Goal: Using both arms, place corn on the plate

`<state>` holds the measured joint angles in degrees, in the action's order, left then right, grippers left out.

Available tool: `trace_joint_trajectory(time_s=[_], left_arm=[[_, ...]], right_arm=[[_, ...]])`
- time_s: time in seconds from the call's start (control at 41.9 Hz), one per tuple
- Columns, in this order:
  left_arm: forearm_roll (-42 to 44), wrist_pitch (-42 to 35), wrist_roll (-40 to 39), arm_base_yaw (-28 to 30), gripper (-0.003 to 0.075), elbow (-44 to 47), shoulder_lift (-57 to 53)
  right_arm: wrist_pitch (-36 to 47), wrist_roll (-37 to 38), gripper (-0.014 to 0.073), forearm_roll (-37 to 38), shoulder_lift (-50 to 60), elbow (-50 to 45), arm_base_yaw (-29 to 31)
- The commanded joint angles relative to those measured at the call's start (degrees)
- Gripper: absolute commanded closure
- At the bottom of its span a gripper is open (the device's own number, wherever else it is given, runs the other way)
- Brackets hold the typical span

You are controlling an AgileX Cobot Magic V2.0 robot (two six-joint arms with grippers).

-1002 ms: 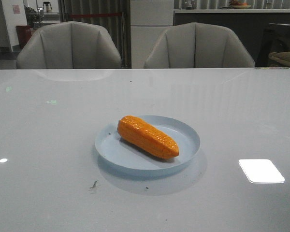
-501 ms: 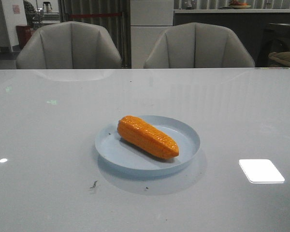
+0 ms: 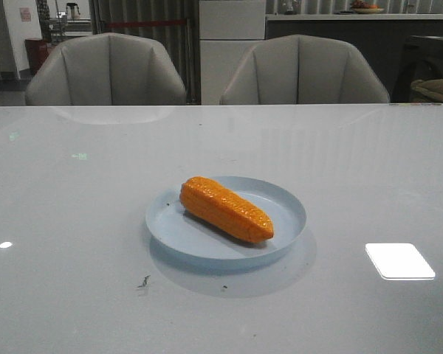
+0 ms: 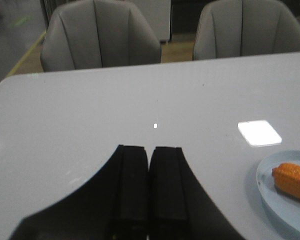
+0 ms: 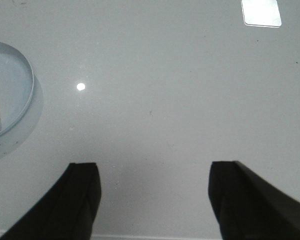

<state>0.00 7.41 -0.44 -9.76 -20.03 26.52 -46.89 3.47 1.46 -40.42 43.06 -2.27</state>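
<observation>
grey table [image 3: 74, 221], corn [image 3: 225, 209] lying on plate [image 3: 284, 236], two chairs [image 3: 107, 70] behind

The room is dim and greyish, lit from overhead. The glossy tabletop [image 3: 81, 295] throws back a hard white rectangle of glare [image 3: 399, 260] and a small bright spot [image 3: 5, 245]. The plate [image 3: 280, 243] casts a soft shadow toward the near edge. The chairs [image 3: 107, 70] reflect faintly in the surface. The left wrist view is soft, with the left claw [image 4: 151, 190] a dark, unfocused mass; the right claw [image 5: 152, 200] looks equally black and featureless.
</observation>
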Motion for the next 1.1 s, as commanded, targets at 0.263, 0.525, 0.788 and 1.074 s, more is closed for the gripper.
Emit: trace_joint_trajectory(time_s=[0.263,0.525,0.788,1.074], left_arm=[[-3.2,-13.0,1.7,7.1,0.0631,15.5,-22.5],[-3.3,-9.6,1.7,7.7,0.0631,20.6,-27.4],[-3.3,-8.7,1.7,7.7,0.0631,20.6,-27.5],[-3.3,-8.7,1.7,7.7,0.0631,20.6,-27.5]], right_arm=[[3.4,0.0,0.0032,0.2,0.2,1.4,0.3],[3.2,0.0,0.0032,0.2,0.2,1.4,0.3],[3.4,0.0,0.0032,0.2,0.2,1.4,0.3],[3.4,0.0,0.0032,0.2,0.2,1.4,0.3]])
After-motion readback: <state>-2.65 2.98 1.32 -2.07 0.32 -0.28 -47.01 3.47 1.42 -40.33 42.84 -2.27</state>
